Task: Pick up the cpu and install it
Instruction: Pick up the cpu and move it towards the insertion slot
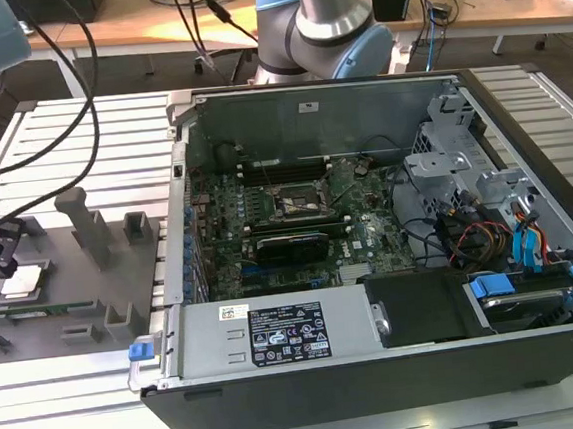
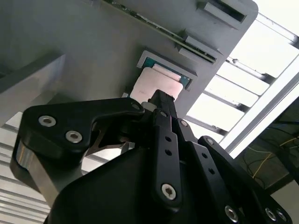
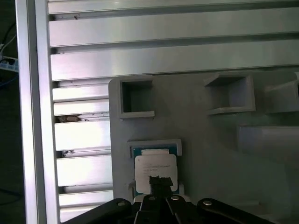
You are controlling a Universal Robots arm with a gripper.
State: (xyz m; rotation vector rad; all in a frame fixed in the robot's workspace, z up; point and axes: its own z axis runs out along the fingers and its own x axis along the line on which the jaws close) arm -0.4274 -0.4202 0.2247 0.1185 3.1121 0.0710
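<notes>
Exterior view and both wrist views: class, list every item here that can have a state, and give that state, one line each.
cpu: lying flat in its recess on the grey holder, not lifted.
gripper: shut, tip over the cpu; contact cannot be told.
grey holder: two square pockets empty.
computer case: open, motherboard exposed.

The silvery square cpu lies in a recess of the grey fixture tray on the slatted bench, at the exterior view's left of the open computer case.
</notes>
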